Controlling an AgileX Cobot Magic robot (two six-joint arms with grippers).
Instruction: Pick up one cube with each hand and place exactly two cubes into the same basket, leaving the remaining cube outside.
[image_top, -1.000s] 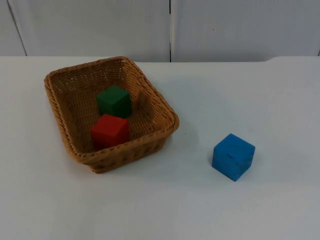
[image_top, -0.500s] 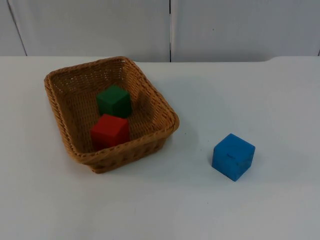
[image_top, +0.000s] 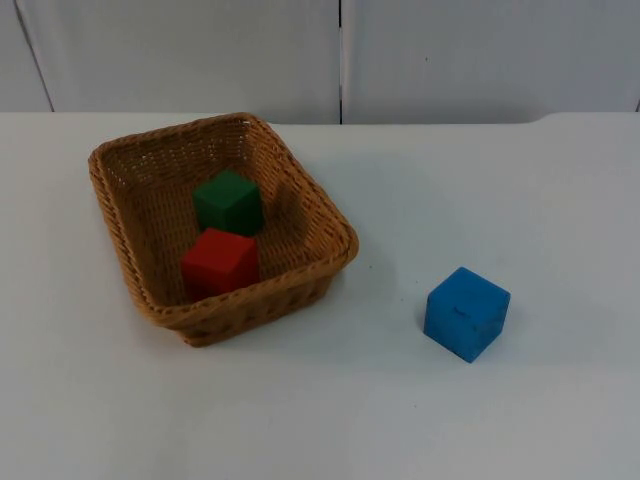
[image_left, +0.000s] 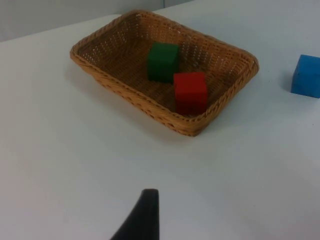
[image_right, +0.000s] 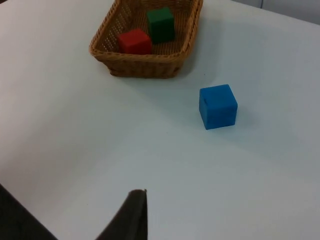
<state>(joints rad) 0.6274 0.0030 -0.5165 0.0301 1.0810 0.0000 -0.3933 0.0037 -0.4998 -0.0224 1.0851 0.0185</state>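
A woven wicker basket (image_top: 310, 215) sits on the left half of the table. Inside it lie a green cube (image_top: 229, 202) and, just in front of it, a red cube (image_top: 219, 262). A blue cube (image_top: 466, 313) rests on the bare table to the right of the basket, apart from it. My left gripper (image_left: 142, 215) waits pulled back, well away from the basket (image_left: 120, 87), green cube (image_left: 162, 61) and red cube (image_left: 190, 91). My right gripper (image_right: 131, 216) also hangs back, well short of the blue cube (image_right: 218, 106), and holds nothing.
The white table (image_top: 500, 420) ends at the grey partition wall (image_top: 450, 55) behind the basket. Open table surface lies around the blue cube and in front of the basket.
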